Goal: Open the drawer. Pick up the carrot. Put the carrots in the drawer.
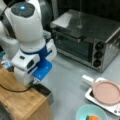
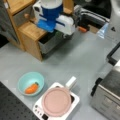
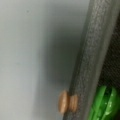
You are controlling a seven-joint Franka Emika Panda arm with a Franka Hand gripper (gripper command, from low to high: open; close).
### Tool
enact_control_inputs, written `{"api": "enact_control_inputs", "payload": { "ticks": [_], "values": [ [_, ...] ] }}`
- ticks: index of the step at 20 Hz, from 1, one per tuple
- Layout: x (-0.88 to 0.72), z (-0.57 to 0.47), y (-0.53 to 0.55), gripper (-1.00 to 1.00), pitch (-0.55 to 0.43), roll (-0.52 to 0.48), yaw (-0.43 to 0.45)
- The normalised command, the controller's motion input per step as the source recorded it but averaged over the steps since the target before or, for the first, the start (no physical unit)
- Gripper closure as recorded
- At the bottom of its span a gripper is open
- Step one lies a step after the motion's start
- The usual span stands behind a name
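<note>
Opening in hand, I judge: the arm's claw (image 2: 53, 30) — open or closed I cannot tell, but holding nothing — sits at the part-open shallow grey drawer (image 2: 51, 42), while the stubby orange carrot (image 2: 31, 88) lies well apart — in a teal bowl (image 2: 22, 80).

Both front views looked steeply down on the grey worktop (image 1: 67, 82) from opposite sides, sharing the cabinet (image 1: 22, 100), oven (image 1: 85, 40), pan (image 2: 56, 101) and bowl (image 2: 30, 83). The wrist view sat very close to the drawer (image 3: 87, 62) front and its knob (image 3: 67, 102).
</note>
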Motion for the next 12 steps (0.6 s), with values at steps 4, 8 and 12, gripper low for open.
{"api": "enact_control_inputs", "payload": {
  "ticks": [4,8,12],
  "values": [
    [-0.07,-0.2,-0.05,-1.0,-0.066,0.046,0.075],
    [-0.08,-0.23,0.02,-1.0,-0.12,0.062,0.045],
    [-0.06,-0.19,0.04,-1.0,-0.141,0.073,0.032]
  ]
}}
